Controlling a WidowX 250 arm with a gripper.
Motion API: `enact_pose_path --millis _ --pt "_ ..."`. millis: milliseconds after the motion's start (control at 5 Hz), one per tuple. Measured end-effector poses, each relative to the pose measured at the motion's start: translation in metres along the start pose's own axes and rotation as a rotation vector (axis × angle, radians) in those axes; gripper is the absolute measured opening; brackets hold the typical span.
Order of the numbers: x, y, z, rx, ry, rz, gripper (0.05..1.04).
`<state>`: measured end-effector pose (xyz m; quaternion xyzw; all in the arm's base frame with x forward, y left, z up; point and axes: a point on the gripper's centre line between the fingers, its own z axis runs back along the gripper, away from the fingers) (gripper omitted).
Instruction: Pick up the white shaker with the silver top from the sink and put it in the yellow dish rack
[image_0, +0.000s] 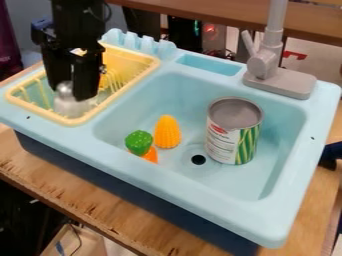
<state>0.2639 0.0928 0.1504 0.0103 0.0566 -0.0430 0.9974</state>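
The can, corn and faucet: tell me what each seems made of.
The can looks like metal, its top dull gray, with a probable paper label wrapped around it. The corn seems molded plastic, given its even yellow and regular bumps, though rubber is possible. The faucet is probably matte plastic: its gray is flat and uniform.

Black jaws (73, 95) at silver object (68, 104) in yellow rack (75, 121), can (232, 131) in sink (280, 145)

Pale blue sink (287, 210), yellow rack (73, 121), orange-yellow corn (167, 132), green-striped label (248, 144) on can (234, 112)
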Motion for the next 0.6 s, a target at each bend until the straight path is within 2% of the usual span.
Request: enact_pose_path --millis 200,400,600 --pt "0.002 -0.001 0.015 -0.012 -0.057 0.007 1.012" --pt "0.0 0.001 0.047 -0.008 -0.132 0.021 1.008" --pt "0.003 0.006 0.079 0.024 -0.183 0.017 1.008"
